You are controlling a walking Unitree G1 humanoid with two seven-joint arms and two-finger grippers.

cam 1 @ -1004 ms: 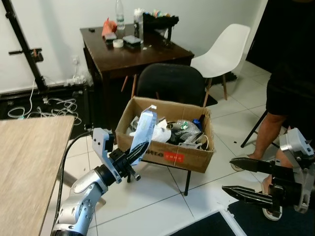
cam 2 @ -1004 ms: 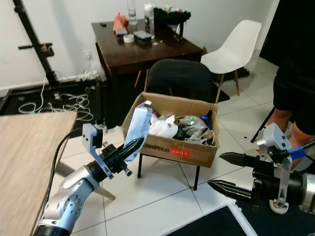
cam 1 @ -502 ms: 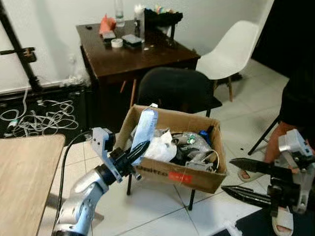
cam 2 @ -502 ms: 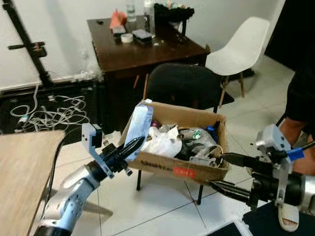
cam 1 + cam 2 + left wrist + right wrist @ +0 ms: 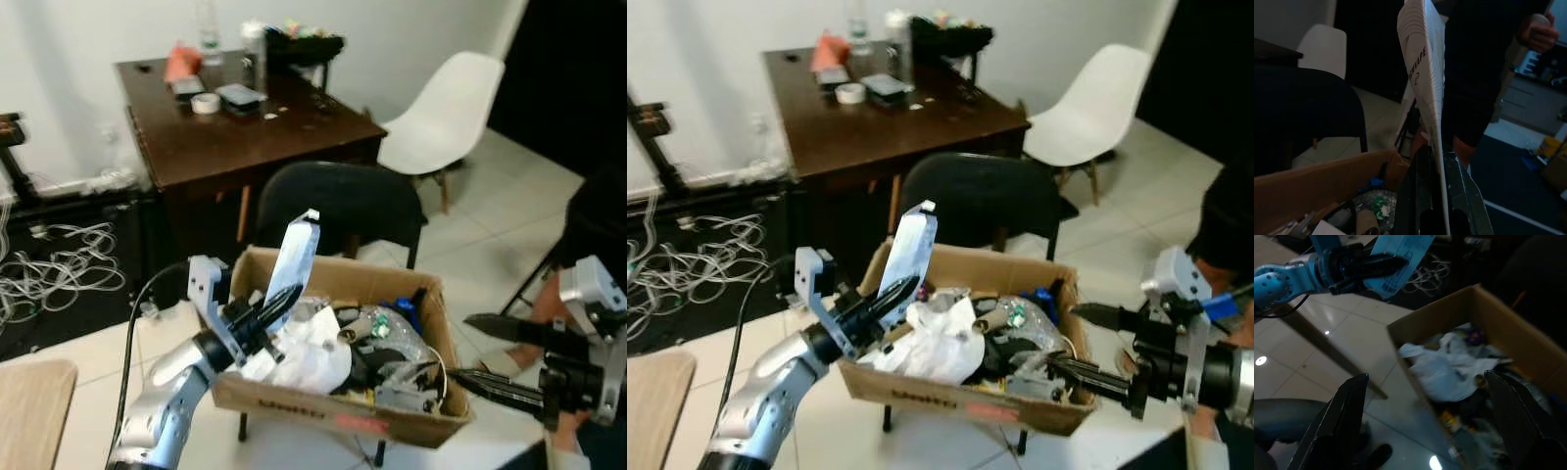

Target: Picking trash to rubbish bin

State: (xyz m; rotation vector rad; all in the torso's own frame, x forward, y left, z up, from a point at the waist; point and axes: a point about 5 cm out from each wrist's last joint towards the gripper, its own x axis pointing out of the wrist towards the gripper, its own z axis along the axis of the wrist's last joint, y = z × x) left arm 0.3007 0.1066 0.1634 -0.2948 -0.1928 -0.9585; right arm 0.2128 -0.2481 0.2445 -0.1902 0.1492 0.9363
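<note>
A cardboard box (image 5: 323, 415) full of crumpled trash rests on a black chair (image 5: 343, 201). My left gripper (image 5: 278, 302) is shut on a flat pale-blue packet (image 5: 295, 257) that stands upright over the box's left part, above a white plastic bag (image 5: 939, 343). In the left wrist view the packet (image 5: 1428, 73) rises between the two fingers. My right gripper (image 5: 464, 349) is open with nothing in it, at the box's right front corner. The right wrist view looks past its fingers (image 5: 1337, 426) at the box (image 5: 1415, 328) and the held packet (image 5: 1399, 246).
A dark wooden desk (image 5: 245, 132) with bottles and small items stands behind the chair. A white chair (image 5: 441, 98) is at the back right. A person's legs (image 5: 593, 220) are close on the right. Cables (image 5: 49, 279) lie at left; a light table corner (image 5: 29, 406) is near.
The camera has come closer to the box. My left gripper with the packet, earlier in front of the box's left wall, is now over the box. The right gripper is now beside its right corner.
</note>
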